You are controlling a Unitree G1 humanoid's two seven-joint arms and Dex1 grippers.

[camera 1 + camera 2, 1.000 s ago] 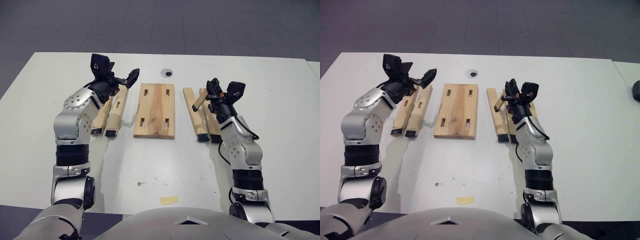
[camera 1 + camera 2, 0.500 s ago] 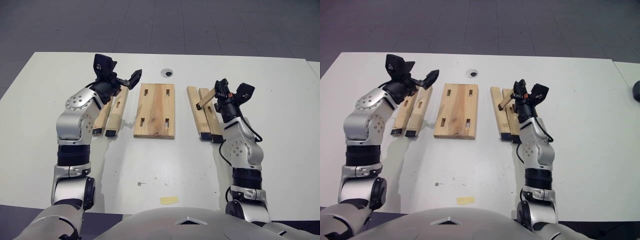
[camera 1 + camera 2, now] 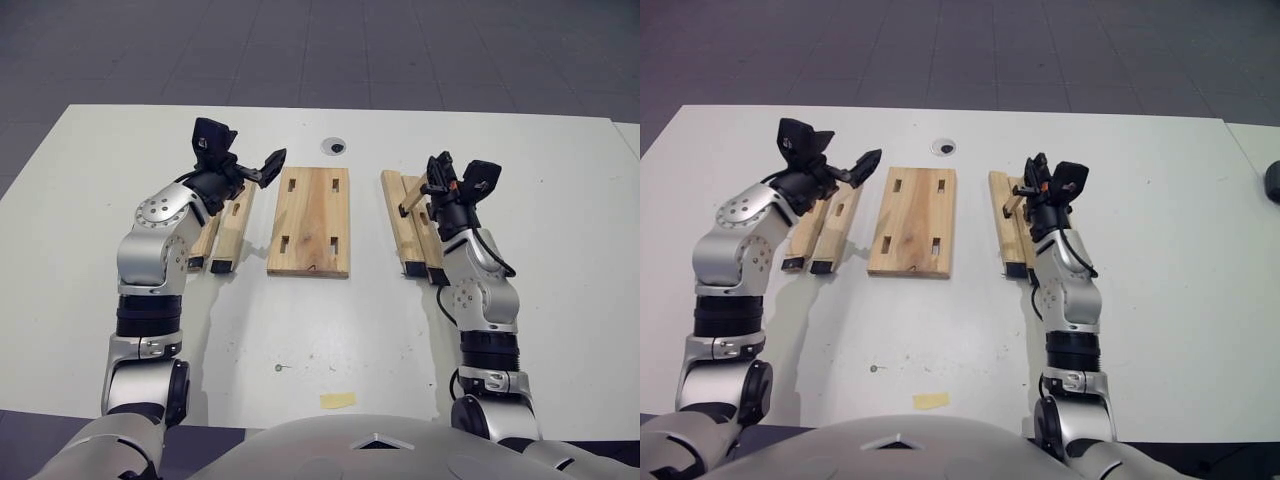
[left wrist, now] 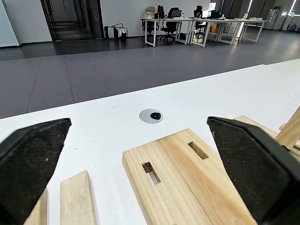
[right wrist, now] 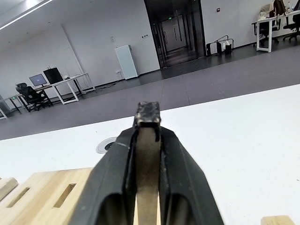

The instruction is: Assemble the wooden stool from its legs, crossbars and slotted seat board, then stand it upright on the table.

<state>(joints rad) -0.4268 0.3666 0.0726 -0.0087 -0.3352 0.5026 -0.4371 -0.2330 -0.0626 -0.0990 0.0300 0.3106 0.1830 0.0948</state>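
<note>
The slotted seat board [image 3: 309,221] lies flat mid-table. Two legs [image 3: 226,226] lie side by side to its left and two more legs [image 3: 405,222] to its right. My left gripper [image 3: 250,168] hovers open above the far ends of the left legs, beside the board's far left corner; its wrist view shows the board [image 4: 187,173] between wide-spread fingers [image 4: 33,159]. My right gripper [image 3: 436,178] is raised over the far ends of the right legs and is shut on a short crossbar [image 3: 412,200], which slants down toward them. The wrist view shows this crossbar [image 5: 147,140] clamped between both fingers.
A round cable grommet [image 3: 334,146] sits in the white table [image 3: 550,200] just beyond the board. A yellow slip [image 3: 338,400] lies near the front edge. A dark object [image 3: 1272,180] shows at the far right, off the table.
My right gripper carried the crossbar a little right and farther from me. The two right legs slid slightly right and straightened. My left gripper edged right toward the board.
</note>
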